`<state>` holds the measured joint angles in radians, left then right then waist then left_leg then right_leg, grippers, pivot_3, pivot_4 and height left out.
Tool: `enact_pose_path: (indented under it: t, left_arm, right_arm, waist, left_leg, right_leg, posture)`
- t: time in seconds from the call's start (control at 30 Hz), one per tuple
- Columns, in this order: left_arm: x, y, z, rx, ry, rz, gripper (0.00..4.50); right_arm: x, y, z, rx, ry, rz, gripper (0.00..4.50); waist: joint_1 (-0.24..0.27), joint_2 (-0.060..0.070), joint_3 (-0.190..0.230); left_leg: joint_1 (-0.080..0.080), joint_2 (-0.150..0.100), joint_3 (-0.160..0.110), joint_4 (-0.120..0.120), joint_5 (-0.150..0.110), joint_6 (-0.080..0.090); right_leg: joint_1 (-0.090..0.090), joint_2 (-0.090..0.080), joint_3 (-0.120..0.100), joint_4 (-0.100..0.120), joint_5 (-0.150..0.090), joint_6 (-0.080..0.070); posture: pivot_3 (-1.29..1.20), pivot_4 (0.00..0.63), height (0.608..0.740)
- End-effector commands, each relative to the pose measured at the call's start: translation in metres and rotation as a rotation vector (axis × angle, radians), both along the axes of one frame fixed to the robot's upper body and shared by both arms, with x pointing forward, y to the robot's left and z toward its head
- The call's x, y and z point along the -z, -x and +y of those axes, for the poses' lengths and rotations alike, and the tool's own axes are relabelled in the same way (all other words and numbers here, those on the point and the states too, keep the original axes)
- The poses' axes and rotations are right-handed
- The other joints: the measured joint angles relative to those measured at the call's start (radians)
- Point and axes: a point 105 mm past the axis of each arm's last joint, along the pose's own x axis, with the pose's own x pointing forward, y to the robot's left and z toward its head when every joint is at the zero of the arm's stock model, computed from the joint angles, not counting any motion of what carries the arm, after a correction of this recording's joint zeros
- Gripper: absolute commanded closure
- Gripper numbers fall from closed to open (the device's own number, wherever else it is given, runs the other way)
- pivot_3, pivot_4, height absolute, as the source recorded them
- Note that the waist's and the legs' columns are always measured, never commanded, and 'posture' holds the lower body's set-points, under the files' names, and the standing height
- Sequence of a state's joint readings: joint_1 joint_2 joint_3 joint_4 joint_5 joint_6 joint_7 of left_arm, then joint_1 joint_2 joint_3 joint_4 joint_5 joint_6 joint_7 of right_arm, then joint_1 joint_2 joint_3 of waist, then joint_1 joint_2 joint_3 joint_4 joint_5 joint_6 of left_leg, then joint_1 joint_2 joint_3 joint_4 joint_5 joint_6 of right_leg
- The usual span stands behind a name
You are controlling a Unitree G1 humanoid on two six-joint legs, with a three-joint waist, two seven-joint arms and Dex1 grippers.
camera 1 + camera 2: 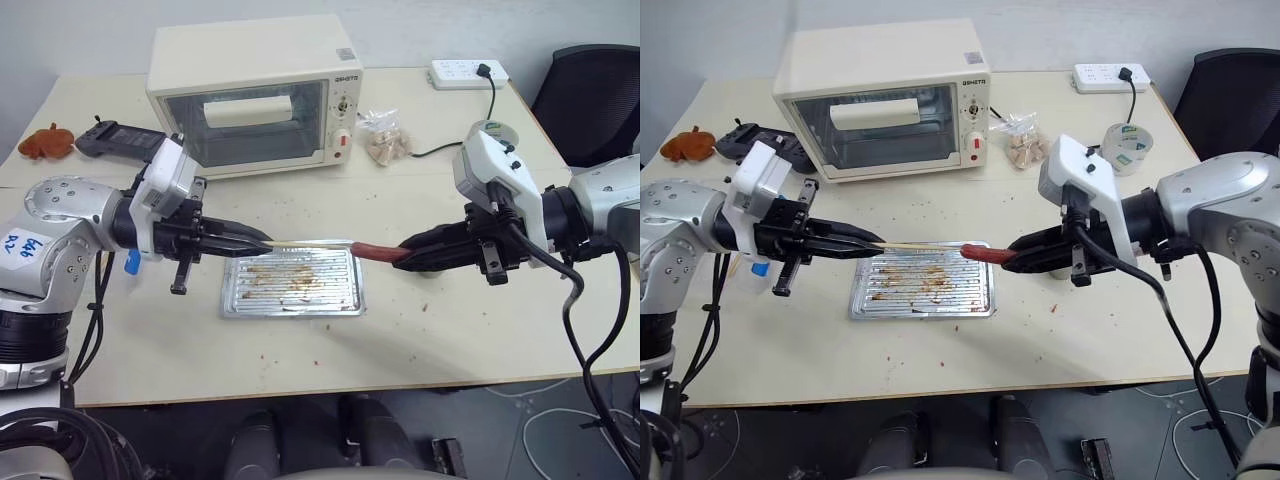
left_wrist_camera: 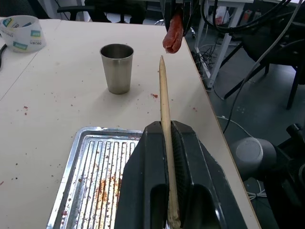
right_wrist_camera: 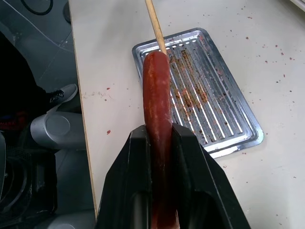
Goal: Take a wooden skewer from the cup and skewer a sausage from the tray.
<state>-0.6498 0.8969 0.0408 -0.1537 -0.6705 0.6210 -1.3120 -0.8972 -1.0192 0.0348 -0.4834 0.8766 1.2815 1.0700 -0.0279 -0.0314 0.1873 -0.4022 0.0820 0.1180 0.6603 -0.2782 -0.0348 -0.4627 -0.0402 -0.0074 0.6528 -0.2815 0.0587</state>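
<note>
A wooden skewer [image 1: 310, 242] is being gripped by the left gripper [image 1: 262, 241], its point just short of a sausage [image 1: 377, 250] clenched in the right gripper [image 1: 405, 254], both above the tray [image 1: 292, 283]. A steel cup [image 2: 116, 67] is standing on the table [image 1: 430, 330]. The small lettering on the toaster oven [image 1: 250, 92] is unreadable.

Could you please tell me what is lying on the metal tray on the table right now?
The tray holds only brown grease stains and crumbs on its ridged bottom. The sausage and skewer hang above its far edge, hiding a thin strip of it.
</note>
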Motion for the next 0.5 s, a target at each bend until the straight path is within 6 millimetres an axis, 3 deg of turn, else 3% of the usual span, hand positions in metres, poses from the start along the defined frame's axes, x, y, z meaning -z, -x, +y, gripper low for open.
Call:
enact_pose_path:
  t: [0.03,0.5]
  left_arm:
    - [-0.0125,0.0071,-0.0029,0.033,0.011,-0.059,4.5]
    - [-0.0167,0.0081,-0.0056,0.053,0.024,-0.068,4.5]
  right_arm:
    - [-0.0051,-0.0008,-0.0006,-0.004,-0.012,-0.039,4.16]
    - [0.0015,-0.0004,0.0015,-0.02,-0.009,-0.027,4.16]
  waist:
    - [0.0,0.0,0.0]
    - [0.0,0.0,0.0]
  left_leg:
    - [0.0,0.0,0.0,0.0,0.0,0.0]
    - [0.0,0.0,0.0,0.0,0.0,0.0]
  right_leg:
    - [0.0,0.0,0.0,0.0,0.0,0.0]
    - [0.0,0.0,0.0,0.0,0.0,0.0]
  posture:
    - [0.0,0.15,0.74]
    - [0.0,0.15,0.74]
